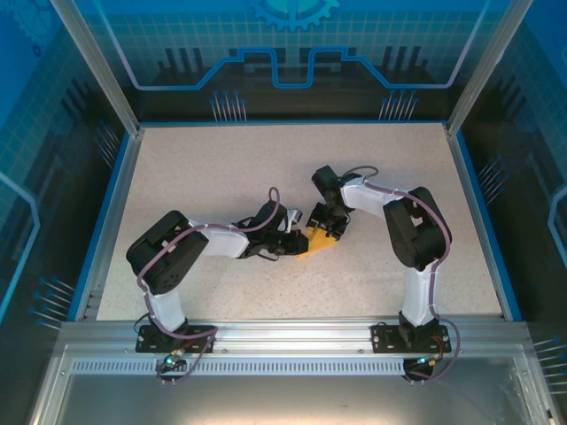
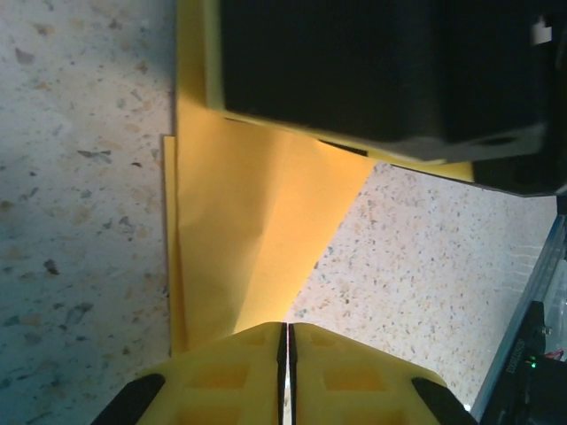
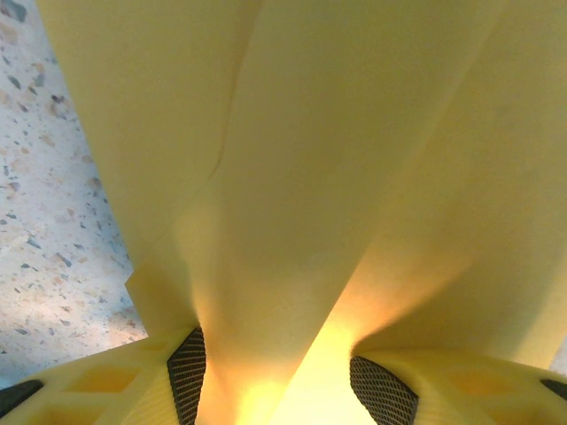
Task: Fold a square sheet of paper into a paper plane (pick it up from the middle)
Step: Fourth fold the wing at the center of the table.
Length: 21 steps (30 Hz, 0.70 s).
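One table [image 1: 266,168] takes up the middle of the top view, a pale speckled surface with a blue rim.

Two arms stand on it, their bases at the bottom of the frame. The left arm [image 1: 164,261] starts at lower left and bends toward the centre. The right arm [image 1: 415,232] starts at lower right and reaches up and left. They meet just below the centre of the frame.

There are two grippers, one on each arm. The left gripper [image 1: 297,237] comes at the meeting point from the left. In its wrist view, the left gripper [image 2: 286,341] has its two yellow fingers pressed together at bottom centre, with only a hairline slit between them. The right gripper [image 1: 330,226] comes down from above. In its wrist view, the right gripper [image 3: 283,363] has its fingers apart. Its two dark meshed pads [image 3: 186,376] sit at the bottom of the frame, and yellow sheet bulges up between them and lies against both.

There is one paper [image 1: 317,245], orange-yellow, folded to a wedge, between the two grippers. In the left wrist view the paper [image 2: 257,221] lies creased over the table. Its wide end is under the dark right gripper at the top, and its narrow end runs down to the left fingertips. Whether those tips nip it cannot be told. In the right wrist view the paper [image 3: 337,159] covers most of the frame, creased lengthwise.
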Motion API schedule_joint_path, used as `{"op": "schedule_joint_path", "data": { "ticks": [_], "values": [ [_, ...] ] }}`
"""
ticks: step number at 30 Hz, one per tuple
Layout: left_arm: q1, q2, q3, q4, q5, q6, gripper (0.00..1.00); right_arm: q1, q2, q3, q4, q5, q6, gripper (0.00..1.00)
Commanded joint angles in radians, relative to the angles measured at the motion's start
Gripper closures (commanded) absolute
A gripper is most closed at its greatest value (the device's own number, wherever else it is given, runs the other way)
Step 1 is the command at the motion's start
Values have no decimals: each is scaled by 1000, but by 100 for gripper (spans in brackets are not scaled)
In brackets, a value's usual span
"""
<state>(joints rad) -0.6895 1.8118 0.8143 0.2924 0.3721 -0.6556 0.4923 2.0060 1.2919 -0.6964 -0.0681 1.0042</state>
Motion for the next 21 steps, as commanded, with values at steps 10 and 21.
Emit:
{"op": "schedule_joint_path", "data": {
  "ticks": [10, 21],
  "values": [
    [-8, 22, -15, -91, 1, 6, 90, 11, 255, -123, 7, 132, -1, 43],
    [-3, -23, -8, -96, 10, 21, 88, 10, 255, -122, 5, 132, 1, 43]
  ]
}}
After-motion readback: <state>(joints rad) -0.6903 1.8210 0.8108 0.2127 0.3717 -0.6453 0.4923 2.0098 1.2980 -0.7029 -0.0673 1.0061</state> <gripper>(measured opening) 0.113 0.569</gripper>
